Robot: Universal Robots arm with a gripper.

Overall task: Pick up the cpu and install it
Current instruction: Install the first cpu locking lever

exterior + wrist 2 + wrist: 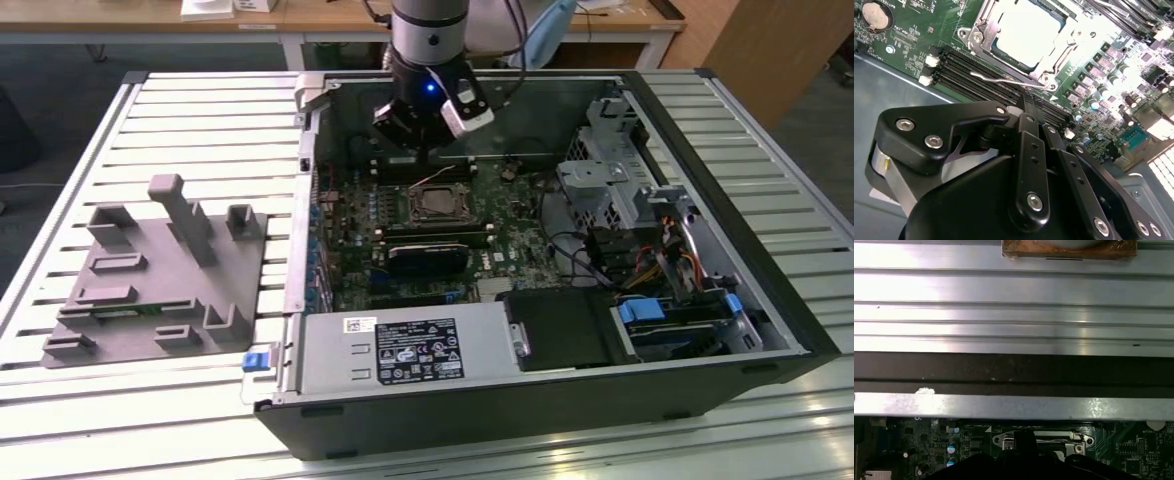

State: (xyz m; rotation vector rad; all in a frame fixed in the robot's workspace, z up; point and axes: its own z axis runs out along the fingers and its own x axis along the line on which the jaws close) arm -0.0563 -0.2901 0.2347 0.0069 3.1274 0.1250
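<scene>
Cpu (1026, 32) seated in socket (1004, 70), at 6 o'clock from gripper (1026, 107) in the exterior view; fingers closed together, empty.

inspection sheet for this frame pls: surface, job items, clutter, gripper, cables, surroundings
Surface: slatted metal table, carrying an open black computer case.
Job's things: square silver-grey cpu lies inside the metal-framed socket of the green circuit board; socket frame looks open, wire lever unlatched.
Clutter: grey plastic block-studded tray on the table, at the exterior view's left of the case.
Grippers: black gripper hangs above the board just behind the socket; holds nothing that can be seen.
Cables: bundle of coloured wires by the drive bays.
Surroundings: wooden desks behind the table.
</scene>
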